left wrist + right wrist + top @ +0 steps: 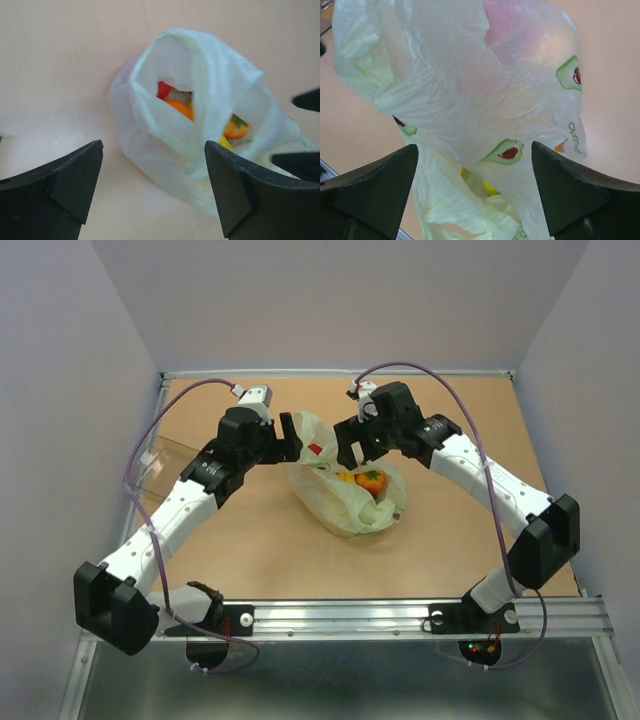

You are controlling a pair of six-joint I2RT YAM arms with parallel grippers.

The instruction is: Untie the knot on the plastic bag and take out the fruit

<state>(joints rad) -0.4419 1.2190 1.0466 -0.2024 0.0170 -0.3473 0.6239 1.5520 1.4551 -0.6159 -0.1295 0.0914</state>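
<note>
Plastic bag (348,505) between left pincer (291,437), right pincer (350,454)

This looks like a robot lab, a small test cell rather than any home or shop. Plain pale walls (60,390) box in a bare brown table (440,550) on the left, right and far sides. A left arm (180,505) and a right arm (490,485) are bolted to a metal rail (350,615) along the near edge. Purple cables (135,455) loop off them, and small lights (478,648) glow at the right base. A bag (345,510) lies at mid-table between them.
</note>
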